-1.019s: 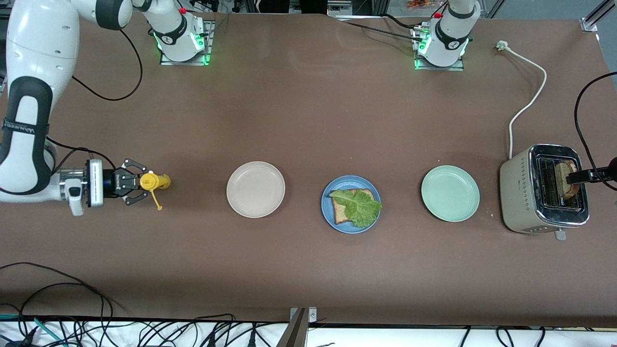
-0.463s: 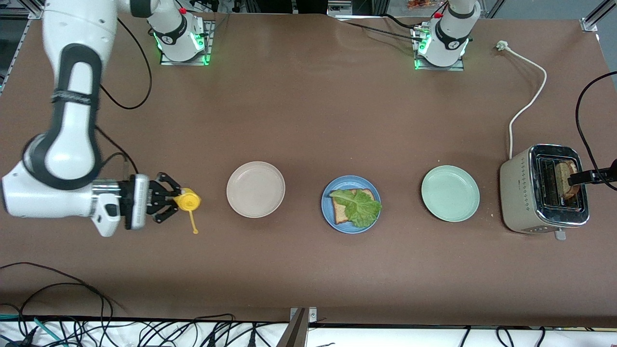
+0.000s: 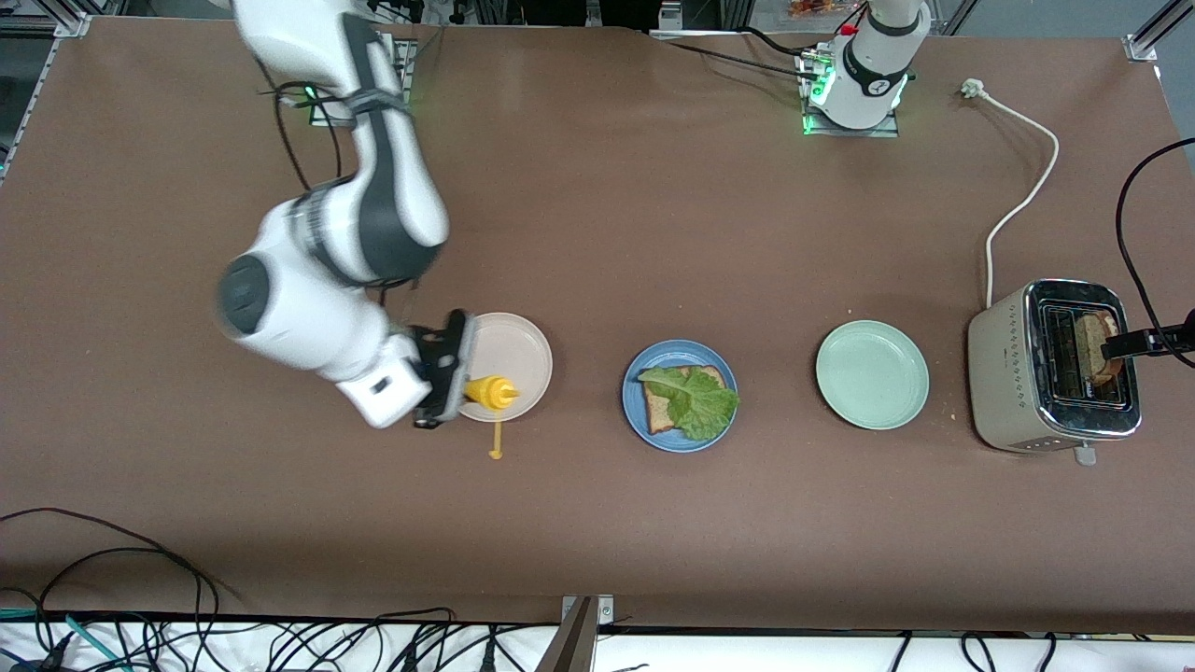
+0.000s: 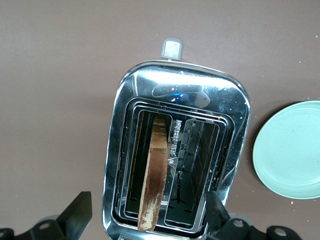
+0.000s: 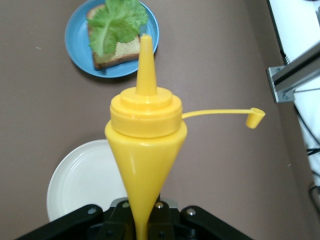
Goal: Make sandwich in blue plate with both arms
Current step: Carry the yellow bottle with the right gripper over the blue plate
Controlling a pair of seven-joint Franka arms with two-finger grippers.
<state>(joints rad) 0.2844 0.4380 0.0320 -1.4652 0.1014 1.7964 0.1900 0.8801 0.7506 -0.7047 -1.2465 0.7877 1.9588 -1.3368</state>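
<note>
Three plates, one cream (image 3: 509,341), one blue (image 3: 635,411), one green (image 3: 872,375), two bread slices (image 3: 658,411) (image 3: 1100,343), one lettuce leaf (image 3: 698,399), one toaster (image 3: 1004,373), one yellow bottle (image 3: 491,392), two robot arms (image 3: 327,252) (image 3: 873,56)

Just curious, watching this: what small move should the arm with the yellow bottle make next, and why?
Probably carry it on over the blue plate. The right claw grips the mustard bottle above the cream plate, cap dangling open, and the lettuce on the bread looks bare.

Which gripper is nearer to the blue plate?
The right. The right gripper, shut on the yellow squeeze bottle, is over the cream plate beside the blue plate. The left gripper hangs open over the toaster.
</note>
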